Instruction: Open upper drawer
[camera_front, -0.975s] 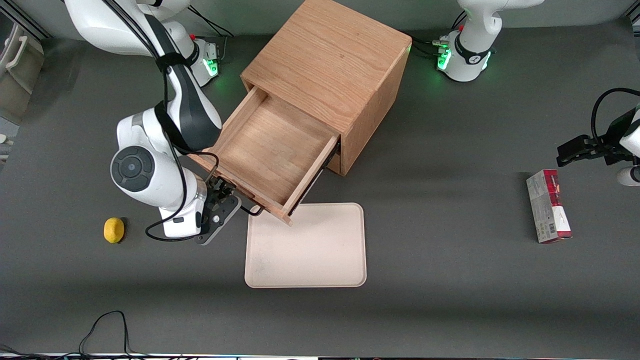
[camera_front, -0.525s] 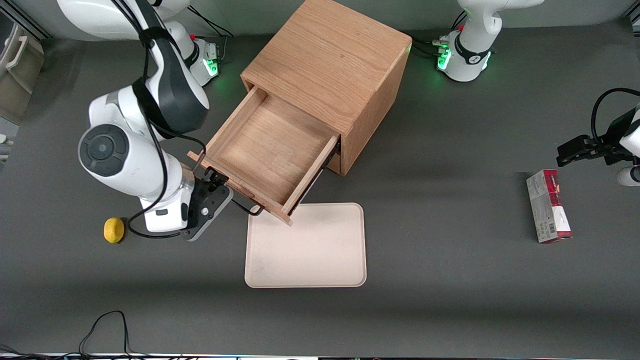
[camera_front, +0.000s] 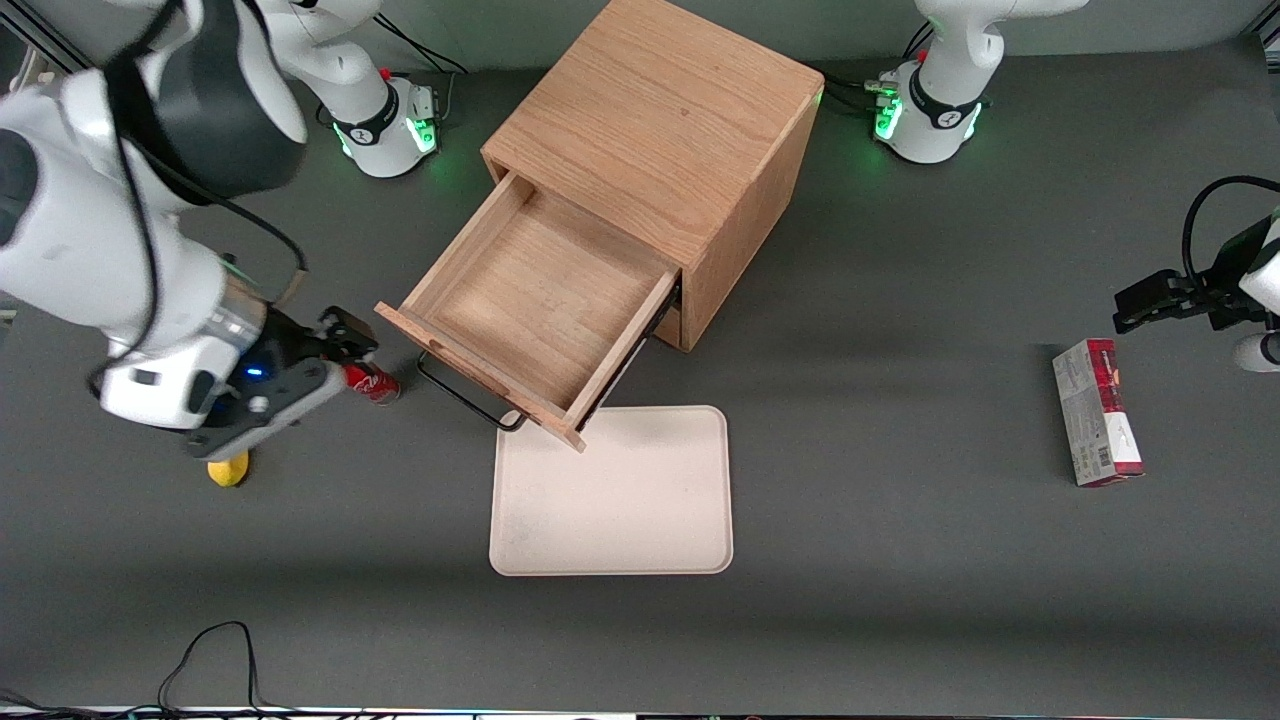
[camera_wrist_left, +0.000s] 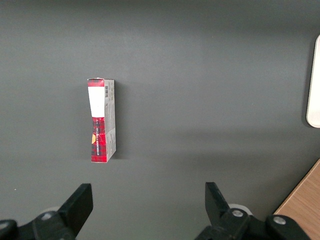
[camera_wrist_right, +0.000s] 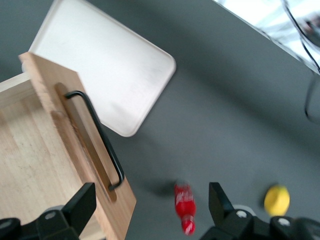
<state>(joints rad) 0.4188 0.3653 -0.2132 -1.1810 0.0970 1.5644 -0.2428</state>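
The upper drawer (camera_front: 540, 305) stood pulled well out of the wooden cabinet (camera_front: 665, 130), its black handle (camera_front: 468, 395) pointing toward seven o'clock in the front view, over a corner of the cream tray (camera_front: 612, 495). The gripper (camera_front: 335, 340) hung clear of the handle toward the working arm's end, fingers (camera_wrist_right: 80, 207) apart and holding nothing, above a small red bottle (camera_front: 372, 382) with a yellow lemon (camera_front: 228, 468) near.

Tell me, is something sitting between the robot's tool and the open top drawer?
Almost: a small red bottle lies on the table just beside the tool, apart from the light oak upper drawer. Nothing blocks its long black wire handle. The tool's fingers are open.
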